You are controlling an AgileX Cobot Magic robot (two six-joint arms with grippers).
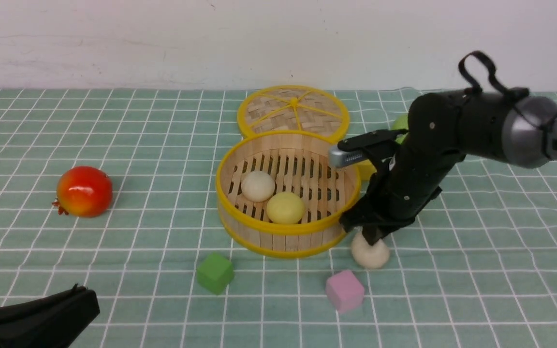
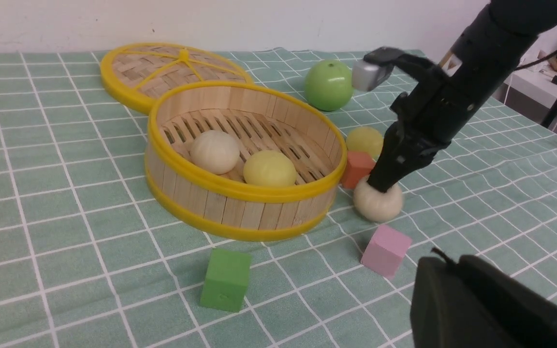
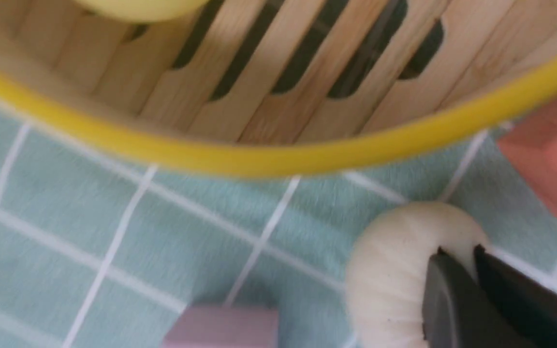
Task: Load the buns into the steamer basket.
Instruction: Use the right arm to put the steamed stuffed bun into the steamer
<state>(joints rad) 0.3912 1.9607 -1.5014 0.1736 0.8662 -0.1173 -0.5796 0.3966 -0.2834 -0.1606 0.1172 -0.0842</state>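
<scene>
My right claw (image 1: 374, 239), pressed together, rests atop the off-white bun (image 1: 372, 256) beside the steamer basket (image 1: 283, 233). My left claw (image 1: 79, 296): I cannot tell.

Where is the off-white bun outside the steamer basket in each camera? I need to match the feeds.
Front view: the loose off-white bun sits beside the steamer basket, under the right pincer.
Left wrist view: it lies between the orange cube and the pink cube.
Right wrist view: close up, at the pincer.
Shared landmark: the pink cube, in all three.
</scene>
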